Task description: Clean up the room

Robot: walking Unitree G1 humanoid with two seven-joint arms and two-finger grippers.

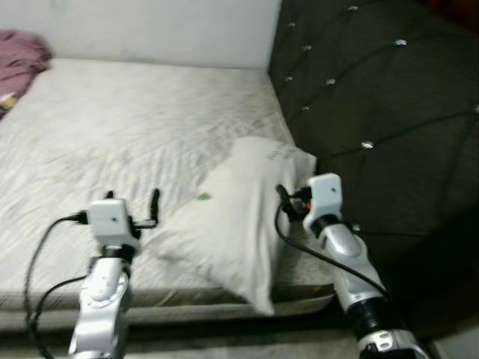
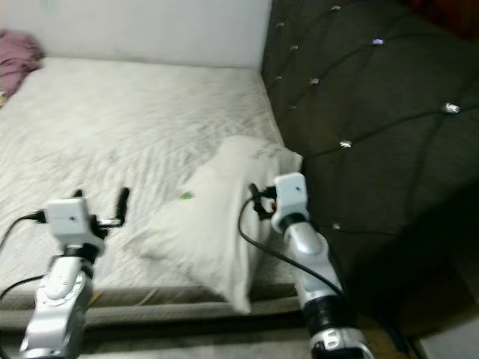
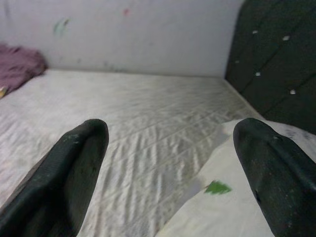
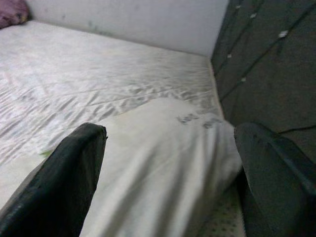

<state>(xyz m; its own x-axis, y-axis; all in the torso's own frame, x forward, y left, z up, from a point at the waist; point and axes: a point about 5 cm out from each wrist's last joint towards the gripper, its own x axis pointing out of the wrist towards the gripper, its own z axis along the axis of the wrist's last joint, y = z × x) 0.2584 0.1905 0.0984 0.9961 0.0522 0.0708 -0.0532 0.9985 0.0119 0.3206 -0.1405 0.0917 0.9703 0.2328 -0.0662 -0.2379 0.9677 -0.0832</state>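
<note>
A white pillow (image 1: pixel 232 224) lies tilted near the front right corner of the bare mattress (image 1: pixel 112 127), one end hanging over the front edge. It has a small green mark (image 3: pixel 217 187) on it. My left gripper (image 1: pixel 133 200) hovers open just left of the pillow, over the mattress. Open as well, my right gripper (image 1: pixel 288 202) is at the pillow's right side, next to the headboard. In the right wrist view the pillow (image 4: pixel 163 148) lies between and just beyond the spread fingers (image 4: pixel 74 168). Whether either gripper touches the pillow, I cannot tell.
A dark tufted headboard (image 1: pixel 374 97) rises along the right side of the bed. A pink cloth (image 1: pixel 19 56) is bunched at the far left corner against the white wall (image 1: pixel 150 30). The mattress's front edge (image 1: pixel 187 299) runs just before my arms.
</note>
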